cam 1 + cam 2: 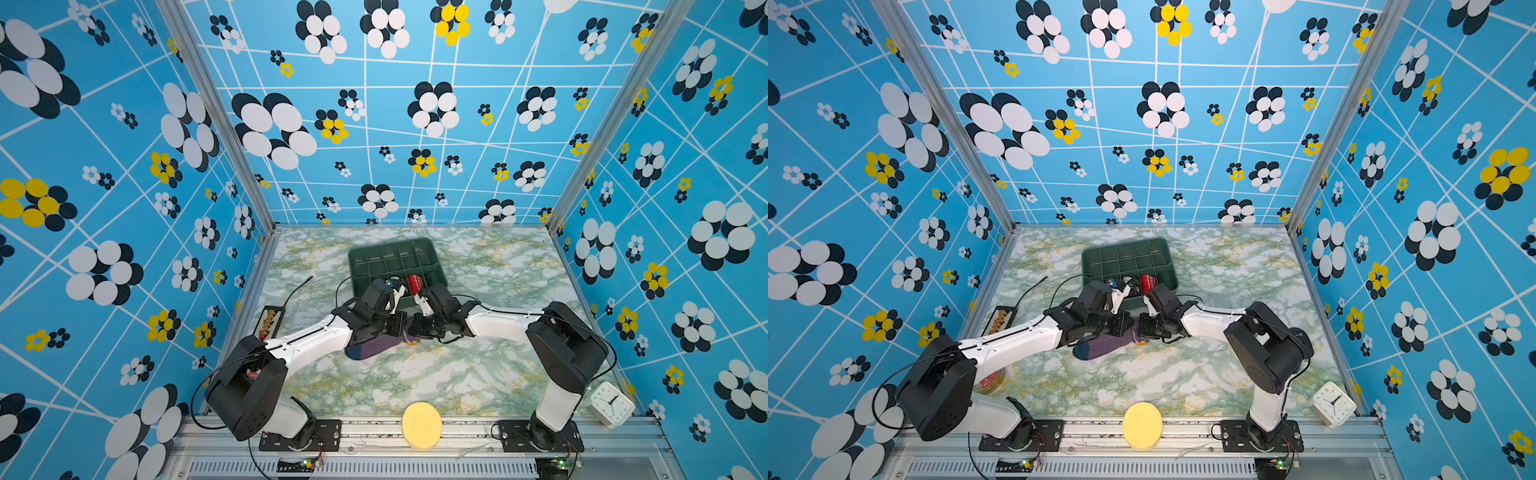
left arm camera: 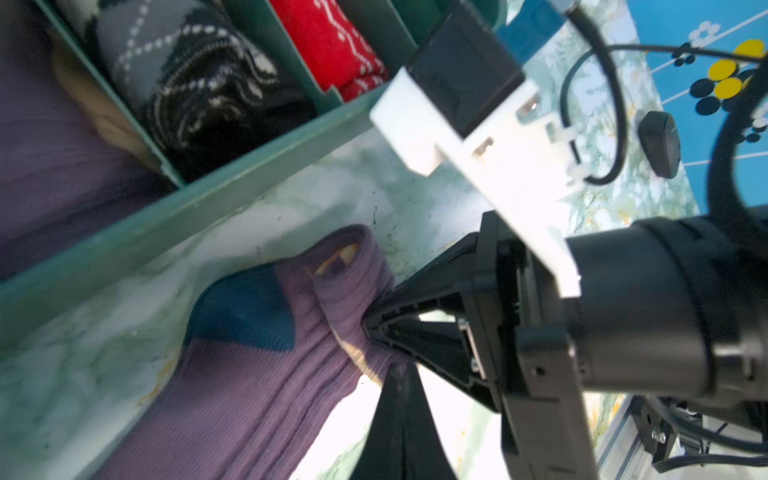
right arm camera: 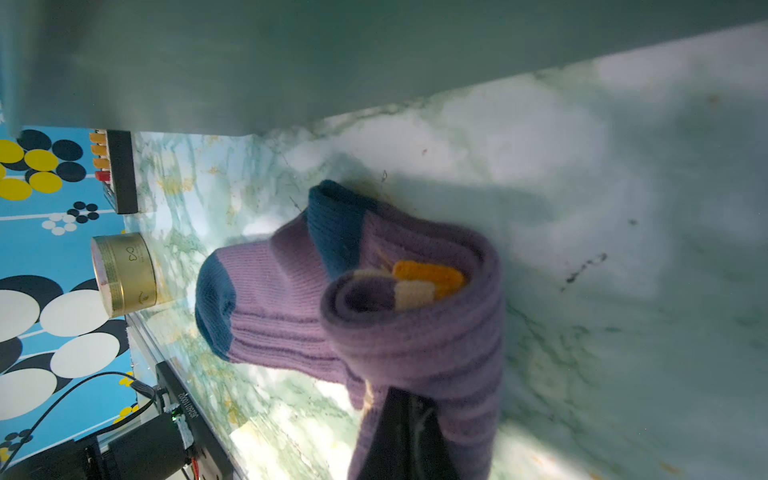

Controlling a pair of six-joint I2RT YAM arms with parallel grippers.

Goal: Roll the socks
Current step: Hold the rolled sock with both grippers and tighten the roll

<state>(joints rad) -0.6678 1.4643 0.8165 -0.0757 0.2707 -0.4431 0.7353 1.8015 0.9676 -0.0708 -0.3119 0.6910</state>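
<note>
The purple ribbed socks (image 1: pixel 374 347) lie on the marble table just in front of the green tray, dark blue toe (image 1: pixel 353 353) toward the left. Their cuff end is rolled up, with orange and white showing inside the roll (image 3: pixel 419 282). My left gripper (image 2: pixel 397 370) is shut on nothing, above the socks by the striped cuff. My right gripper (image 3: pixel 409 401) is shut on the rolled part; in the left wrist view its black tip (image 2: pixel 368 326) pinches the roll. In both top views the two grippers (image 1: pixel 402 331) (image 1: pixel 1142 328) meet tip to tip over the roll.
The green divided tray (image 1: pixel 395 253) stands right behind the grippers, holding a red bundle (image 1: pixel 415 284) and a black-and-white bundle (image 2: pixel 199 83). An abacus (image 1: pixel 269 322) and a gold tin (image 3: pixel 124 274) sit at the left. A yellow disc (image 1: pixel 421 424) and white clock (image 1: pixel 611 404) are near the front.
</note>
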